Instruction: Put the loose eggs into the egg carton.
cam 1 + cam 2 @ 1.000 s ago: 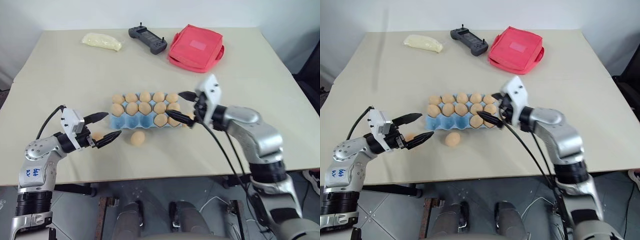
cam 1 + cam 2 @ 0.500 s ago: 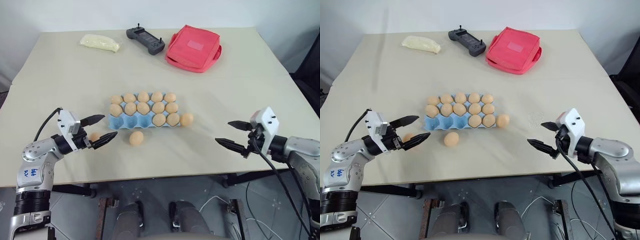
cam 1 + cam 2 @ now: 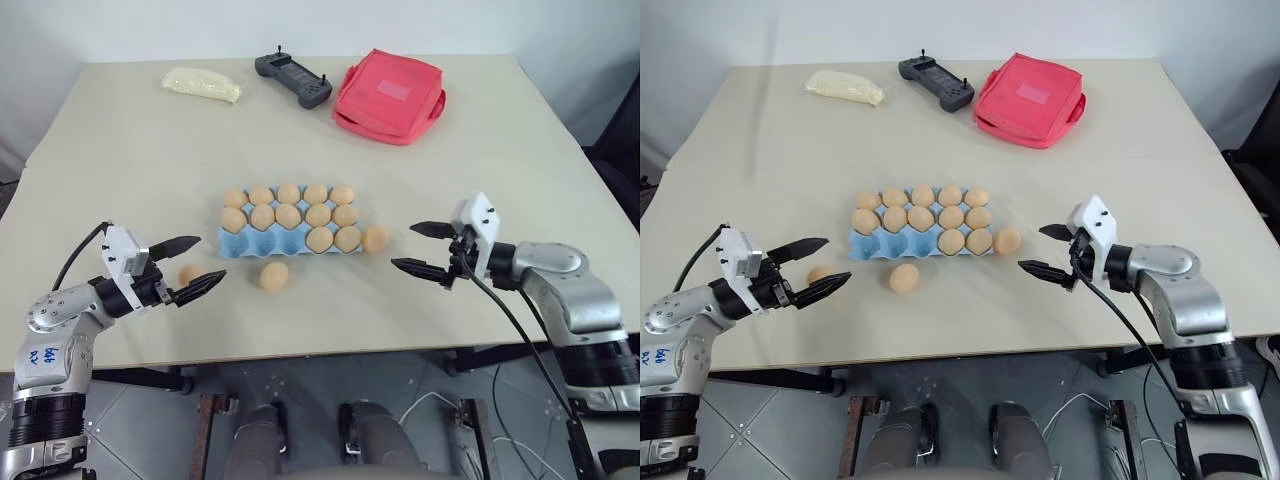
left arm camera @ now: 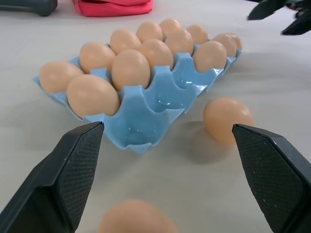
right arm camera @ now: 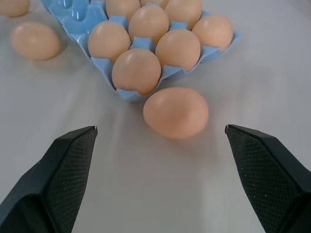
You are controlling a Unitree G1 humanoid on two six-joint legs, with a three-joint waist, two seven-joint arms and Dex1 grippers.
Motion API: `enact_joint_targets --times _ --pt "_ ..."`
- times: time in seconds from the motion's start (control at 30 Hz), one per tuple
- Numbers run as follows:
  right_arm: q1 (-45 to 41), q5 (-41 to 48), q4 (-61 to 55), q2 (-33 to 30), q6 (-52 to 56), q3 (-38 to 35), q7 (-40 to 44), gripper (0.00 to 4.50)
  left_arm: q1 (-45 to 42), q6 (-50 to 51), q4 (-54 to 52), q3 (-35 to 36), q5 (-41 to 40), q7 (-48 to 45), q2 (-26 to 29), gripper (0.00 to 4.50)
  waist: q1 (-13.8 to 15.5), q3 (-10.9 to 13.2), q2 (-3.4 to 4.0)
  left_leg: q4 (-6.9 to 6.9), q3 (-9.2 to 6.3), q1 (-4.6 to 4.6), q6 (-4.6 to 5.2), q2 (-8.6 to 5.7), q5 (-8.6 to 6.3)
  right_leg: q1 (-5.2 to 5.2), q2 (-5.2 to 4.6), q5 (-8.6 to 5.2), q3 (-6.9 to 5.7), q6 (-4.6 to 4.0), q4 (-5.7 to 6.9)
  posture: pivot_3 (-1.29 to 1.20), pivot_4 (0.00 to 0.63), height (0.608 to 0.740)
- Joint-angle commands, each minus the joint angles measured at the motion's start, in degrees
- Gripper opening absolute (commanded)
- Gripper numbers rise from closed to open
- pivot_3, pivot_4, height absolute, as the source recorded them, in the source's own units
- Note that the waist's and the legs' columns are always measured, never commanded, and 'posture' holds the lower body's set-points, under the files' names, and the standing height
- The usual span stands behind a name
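The light blue egg carton [image 3: 243, 243] lies mid-table with several eggs in it; its front-left cups are empty. Three loose eggs lie on the table. One [image 3: 190, 274] sits near my left gripper [image 3: 211, 258], which is open and level, fingers either side of it without touching. Another [image 3: 274, 276] rests in front of the carton. The third [image 3: 376, 238] touches the carton's right end; my right gripper [image 3: 403, 246] hangs open just right of it, and the right wrist view shows this egg [image 5: 176, 111] centred ahead between the fingers.
At the table's far side lie a red fabric pouch [image 3: 392, 95], a black remote controller [image 3: 294, 79] and a pale yellow bag [image 3: 203, 83]. Bare tabletop spreads to either side of the carton and along the front edge.
My right gripper left the carton's right end, swung out to the right, then came back toward the egg there. The left gripper drew back slightly to the left. No egg moved.
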Motion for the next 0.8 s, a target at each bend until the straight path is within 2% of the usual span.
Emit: enact_joint_targets --times 0.03,0.27,0.57,0.67,0.8 --pt "-4.81 -2.8 7.47 1.62 -6.01 1.65 2.81 4.42 1.53 0.14 -3.79 2.36 -1.53 0.71 0.85 4.5 -0.01 0.0 0.0 0.0 0.0 0.0 0.0 0.01 0.0 0.0 0.0 0.0 -0.01 0.0 0.0 0.0 0.15 0.74" --pt "-13.32 -8.19 23.38 5.79 -14.52 5.36 7.47 4.42 4.55 0.53 -6.93 3.81 -1.86 2.33 0.3 4.5 -0.14 0.02 0.04 0.0 0.02 0.01 -0.01 0.01 -0.01 -0.01 0.0 0.0 0.0 0.0 0.02 0.0 0.15 0.74" --pt "-20.9 -12.64 40.96 11.93 -23.49 4.94 4.46 4.42 7.34 0.5 -9.81 4.7 -2.47 4.49 -0.24 4.5 -0.4 0.04 0.07 0.01 0.01 0.01 -0.02 0.02 -0.01 -0.01 0.0 0.01 -0.01 -0.02 0.07 0.0 0.15 0.74" --pt "-21.22 -12.38 42.12 12.48 -23.7 4.32 4.94 3.85 7.78 0.53 -10.34 4.81 -2.64 4.81 -0.39 4.5 -0.37 0.05 0.08 0.01 0.01 0.01 -0.03 0.02 -0.01 -0.01 0.0 0.01 -0.01 -0.02 0.07 0.0 0.15 0.74" --pt "-19.74 -12.05 38.95 11.6 -22.48 3.73 5.96 2.52 7.97 0.49 -10.47 4.94 -2.75 4.96 -0.4 4.5 -0.32 0.05 0.08 0.01 0.01 0.0 -0.03 0.01 -0.01 -0.01 -0.02 0.01 -0.01 -0.02 0.06 0.0 0.15 0.74"
